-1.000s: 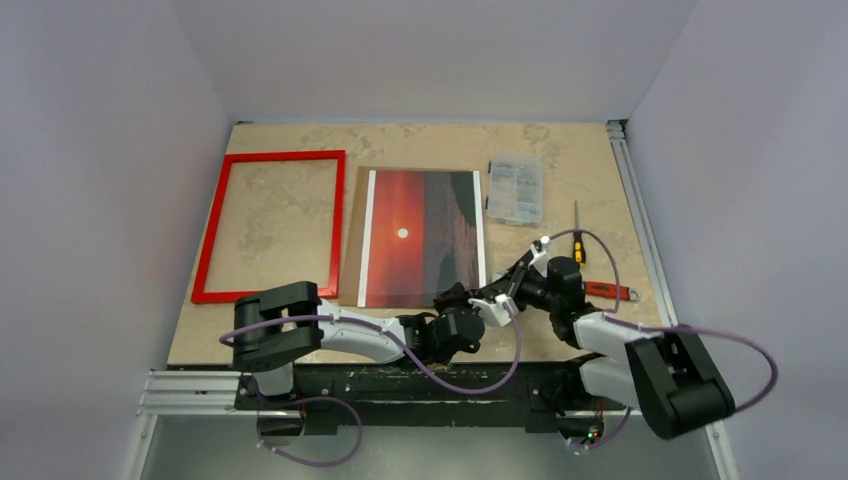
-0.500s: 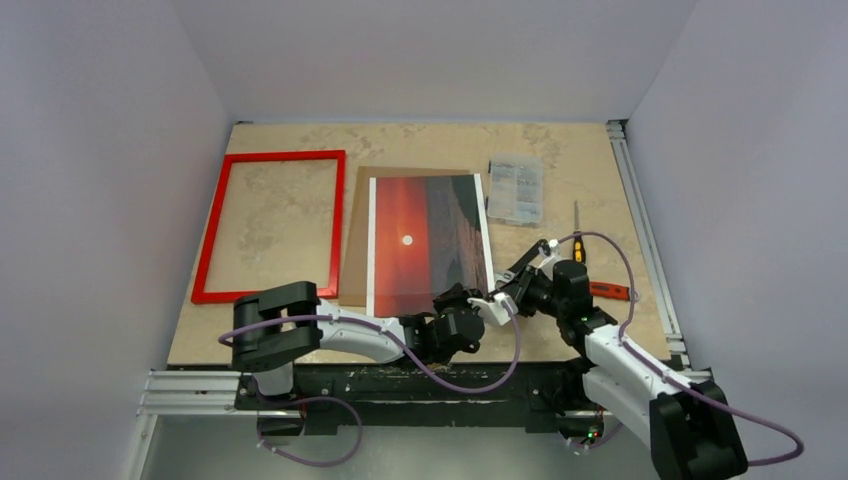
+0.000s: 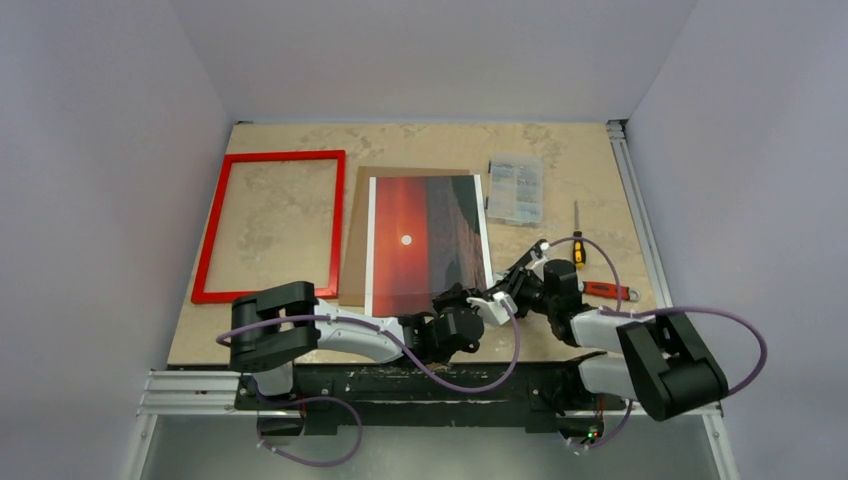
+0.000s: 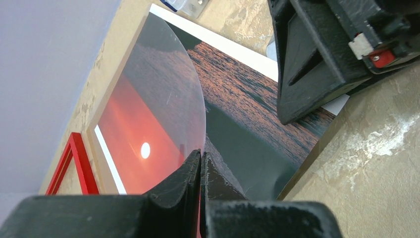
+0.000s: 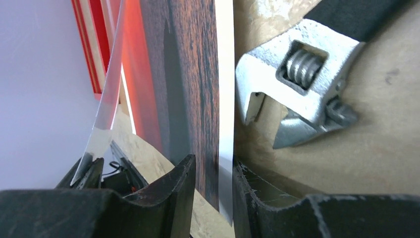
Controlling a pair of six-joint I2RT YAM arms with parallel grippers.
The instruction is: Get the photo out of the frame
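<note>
The photo (image 3: 425, 245), a red sunset print, lies face up mid-table, skewed on a brown backing board (image 3: 355, 250). The empty red frame (image 3: 270, 225) lies flat to its left. My left gripper (image 3: 452, 297) is at the photo's near edge. In the left wrist view it (image 4: 202, 154) is shut on a thin clear sheet (image 4: 163, 94) that bows up over the photo (image 4: 247, 114). My right gripper (image 3: 490, 298) is at the photo's near right corner. In the right wrist view its jaws (image 5: 214, 166) stand a little apart, with the photo's white-edged corner (image 5: 225, 124) between them.
An adjustable wrench (image 3: 608, 291) lies just right of my right gripper and close to it in the right wrist view (image 5: 297, 84). A screwdriver (image 3: 577, 240) and a clear parts box (image 3: 516, 188) lie at the back right. A metal rail (image 3: 640, 230) lines the right edge.
The photo has slid and turned slightly to the right on the brown board. The right arm's elbow swung out, then back. The left gripper has stayed put.
</note>
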